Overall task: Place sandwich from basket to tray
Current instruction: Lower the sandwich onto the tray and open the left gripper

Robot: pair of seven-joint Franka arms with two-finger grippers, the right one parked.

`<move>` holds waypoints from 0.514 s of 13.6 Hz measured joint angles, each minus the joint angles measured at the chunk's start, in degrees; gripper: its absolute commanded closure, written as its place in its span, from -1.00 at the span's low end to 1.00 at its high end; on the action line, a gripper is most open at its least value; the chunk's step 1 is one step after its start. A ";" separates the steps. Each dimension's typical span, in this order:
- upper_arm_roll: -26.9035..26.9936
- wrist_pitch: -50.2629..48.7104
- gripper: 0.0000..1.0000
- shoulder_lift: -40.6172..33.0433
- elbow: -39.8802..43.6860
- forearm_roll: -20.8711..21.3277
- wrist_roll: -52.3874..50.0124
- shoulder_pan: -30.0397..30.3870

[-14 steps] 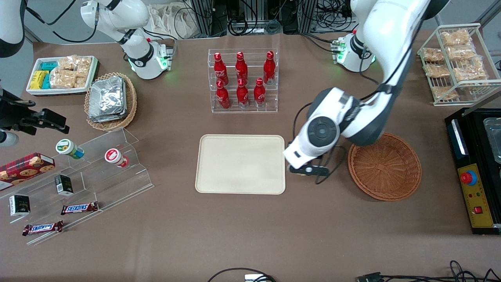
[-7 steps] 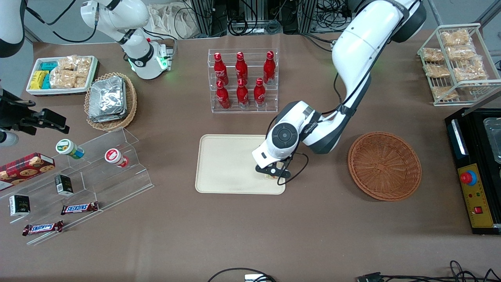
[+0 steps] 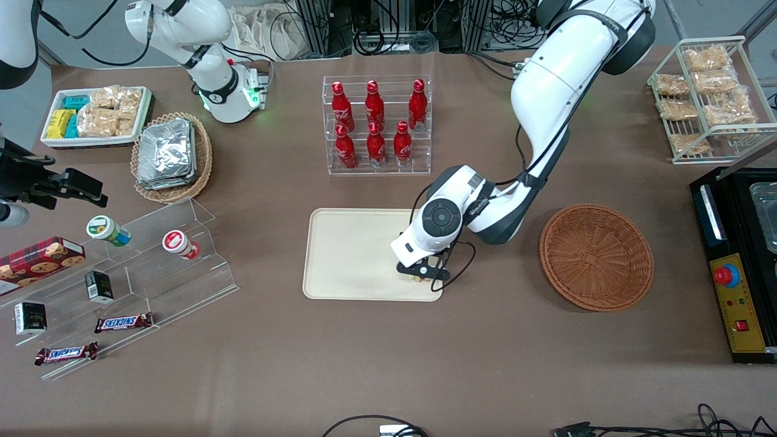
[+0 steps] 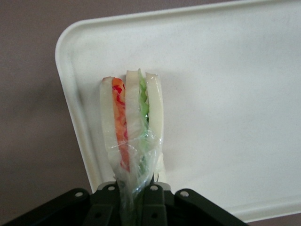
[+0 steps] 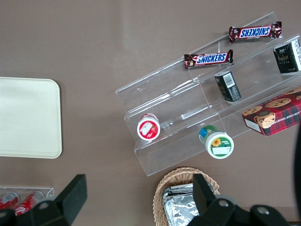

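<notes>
Sandwich [image 4: 131,125] is the thing in hand: the jaws of the left gripper [image 3: 420,276] are closed on its plastic wrap at the narrow end, so the three pale bread slices with the orange-red and green filling point away from the wrist. It hangs just above the tray [image 3: 352,252], near the tray's corner that is closest to the front camera and toward the working arm's end. I cannot tell if its tip already touches the tray. I judge it is held by the thin end because the wrap gives a firm place to pinch without pressing the soft bread. The carry looks almost finished; what remains is to lower it and open the jaws.

The basket [image 3: 597,257] lies on the surface well apart from the tray, toward the working arm's end, and holds nothing now.

Toward the parked arm's end, two chocolate bars [image 5: 208,58] on a clear stepped stand carry the word SNICKERS. The red bottles [image 3: 375,124] stand in a clear rack farther from the front camera than the tray; their white script is too small to read.
</notes>
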 measured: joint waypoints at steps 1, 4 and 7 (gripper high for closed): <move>0.00 0.87 0.28 0.16 0.00 0.00 -0.55 0.00; 0.01 1.63 -1.00 0.51 0.01 0.00 -0.84 0.00; 0.01 1.71 -1.00 0.47 0.49 0.02 -0.84 0.00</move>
